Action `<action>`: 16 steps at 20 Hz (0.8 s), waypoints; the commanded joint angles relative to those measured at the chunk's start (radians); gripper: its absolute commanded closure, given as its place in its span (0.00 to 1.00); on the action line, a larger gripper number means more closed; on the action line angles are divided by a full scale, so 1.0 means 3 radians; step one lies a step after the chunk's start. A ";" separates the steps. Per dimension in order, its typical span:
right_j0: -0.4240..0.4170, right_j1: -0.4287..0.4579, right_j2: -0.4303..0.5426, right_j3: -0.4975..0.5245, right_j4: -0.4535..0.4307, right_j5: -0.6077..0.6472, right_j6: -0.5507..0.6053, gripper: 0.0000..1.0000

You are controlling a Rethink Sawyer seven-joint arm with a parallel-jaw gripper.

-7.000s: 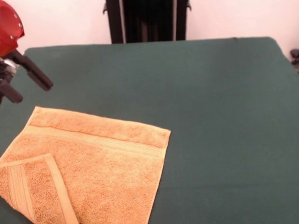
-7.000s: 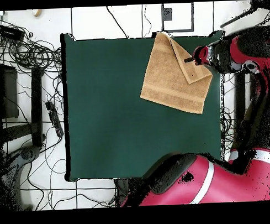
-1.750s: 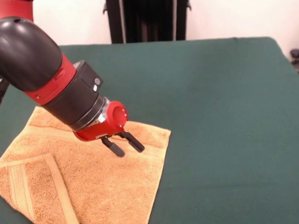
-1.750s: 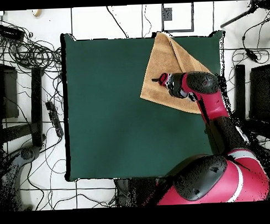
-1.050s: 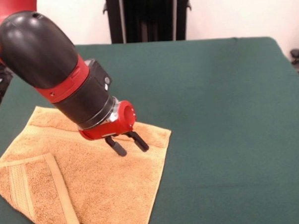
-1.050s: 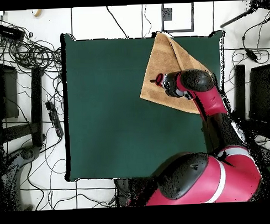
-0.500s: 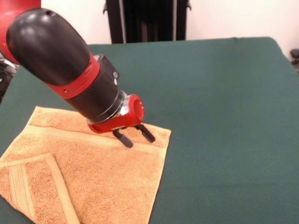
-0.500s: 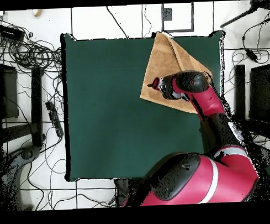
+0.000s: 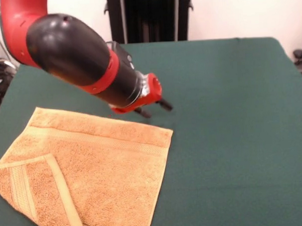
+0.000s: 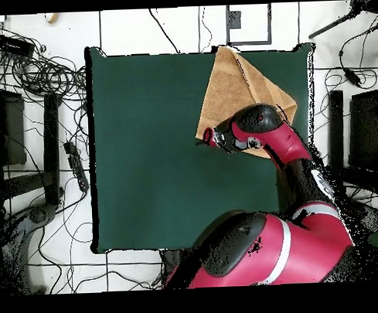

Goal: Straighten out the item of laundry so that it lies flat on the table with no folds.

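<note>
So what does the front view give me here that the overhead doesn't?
Front only: the towel's woven band and its folded-over corner up close, with the gripper past the towel's far edge. Overhead only: the whole table outline, the towel at one corner of it, cables on the floor. Both: the fold remains and the gripper holds nothing.
</note>
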 commanded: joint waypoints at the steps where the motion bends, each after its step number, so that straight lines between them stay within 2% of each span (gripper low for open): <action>1: 0.0161 0.0533 0.0030 -0.0057 -0.0183 0.0524 0.0932 0.00; 6: 0.0171 0.0638 0.0013 -0.0211 -0.0180 0.0527 0.0933 0.00; 8: 0.0180 0.0576 0.0001 -0.0146 -0.0170 0.0501 0.0945 0.00; 11: 0.0168 0.0299 -0.0020 0.0070 -0.0165 0.0475 0.0877 0.00; 14: 0.0176 -0.0106 -0.0077 0.0323 -0.0164 0.0630 0.0867 0.00; 16: 0.0194 -0.0303 -0.0119 0.0378 -0.0154 0.0813 0.0921 0.00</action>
